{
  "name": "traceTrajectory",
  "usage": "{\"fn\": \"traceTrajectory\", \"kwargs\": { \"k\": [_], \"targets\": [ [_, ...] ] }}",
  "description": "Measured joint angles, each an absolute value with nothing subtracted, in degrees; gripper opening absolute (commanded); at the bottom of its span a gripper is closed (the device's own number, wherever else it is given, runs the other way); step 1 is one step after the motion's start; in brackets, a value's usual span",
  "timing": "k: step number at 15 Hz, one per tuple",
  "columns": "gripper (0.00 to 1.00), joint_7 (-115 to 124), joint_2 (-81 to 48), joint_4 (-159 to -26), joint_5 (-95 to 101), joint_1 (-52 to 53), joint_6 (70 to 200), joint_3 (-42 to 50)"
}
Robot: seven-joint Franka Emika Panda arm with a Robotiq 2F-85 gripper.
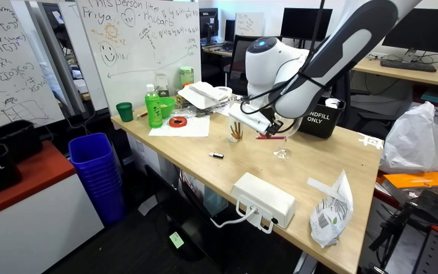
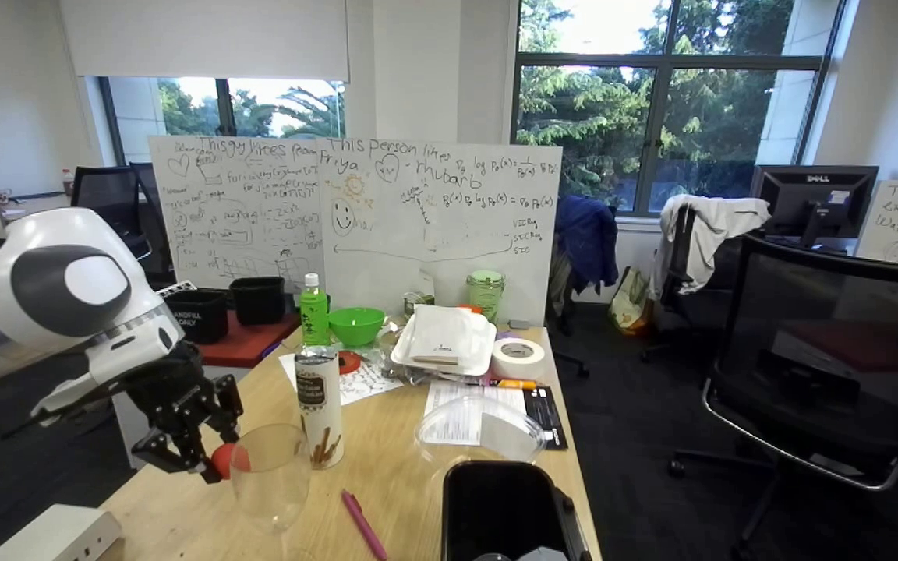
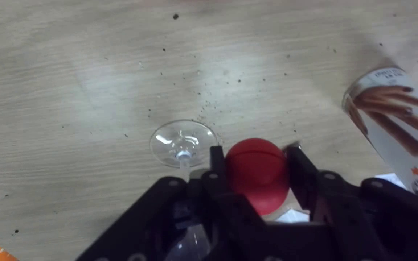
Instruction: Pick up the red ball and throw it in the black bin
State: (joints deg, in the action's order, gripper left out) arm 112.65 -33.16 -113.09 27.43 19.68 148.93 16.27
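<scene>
above the table [image 1: 249, 161] my claw [image 3: 255, 160] pinches the red ball [image 2: 224, 461], the wine glass [image 2: 276, 477] standing between us and the black bin [image 1: 319, 127], so i should carry high.

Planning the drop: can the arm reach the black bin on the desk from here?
Probably, but lift first: in both exterior views the wine glass shows between gripper and black bin.

Black bin [image 2: 498, 500] cropped in an exterior view, wineglass [image 3: 183, 145] partly behind claw [image 3: 256, 156], canister [image 3: 401, 121] cropped in wrist view
</scene>
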Motion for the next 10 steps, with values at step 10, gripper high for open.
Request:
{"fn": "traceTrajectory", "kwargs": {
  "k": [10],
  "targets": [
    [0.20, 145.92, -22.21, -118.87, 57.37, 26.67, 158.60, 31.13]
  ]
}}
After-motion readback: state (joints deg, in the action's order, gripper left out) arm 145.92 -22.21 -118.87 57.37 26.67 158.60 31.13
